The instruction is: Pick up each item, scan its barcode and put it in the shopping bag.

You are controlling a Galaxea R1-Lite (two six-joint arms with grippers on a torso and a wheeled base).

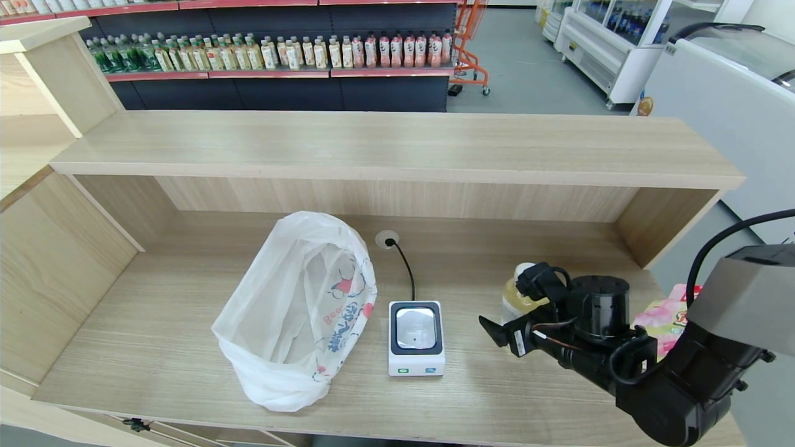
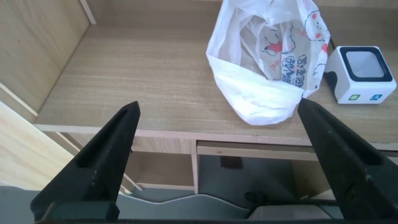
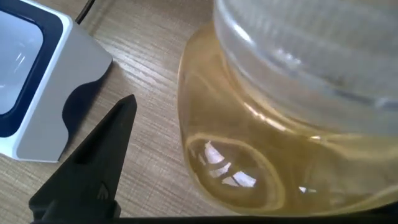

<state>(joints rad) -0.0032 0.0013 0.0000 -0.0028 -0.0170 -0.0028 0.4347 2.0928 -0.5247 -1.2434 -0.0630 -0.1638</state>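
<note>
Right tool (image 1: 515,304): jaws apart, nothing clamped. It sits at the bottle (image 3: 249,143), which stands on the table (image 1: 155,347) to the robot's right of the scanner (image 1: 416,337). The right wrist view has a strip of bare wood between the one dark finger (image 3: 93,168) and the bottle wall, so no contact on that side.

Left tool (image 2: 219,107): jaws wide apart, holding nothing, hanging off the front edge of the table on the robot's left. The shopping bag (image 1: 298,310) stands open just beside the scanner, on its left, and looks empty inside.

Risks, as I judge them:
- The bottle is smooth, rounded and part-filled with yellowish liquid. An off-centre squeeze could make it slip or tip.
- The scanner is near. A sideways nudge from that finger could shove the bottle or knock the scanner on its cable (image 1: 407,267).
- The bag is thin and slack, and its mouth could fold shut when a heavy bottle is lowered in.
- If the barcode faces away from the scanner window, the scan fails.

Hidden or unclear:
- The second right finger lies behind the bottle, so I cannot confirm its gap.
- Bottle label and barcode are not legible.
- A pink pouch (image 1: 661,320) is mostly covered by the right arm.
</note>
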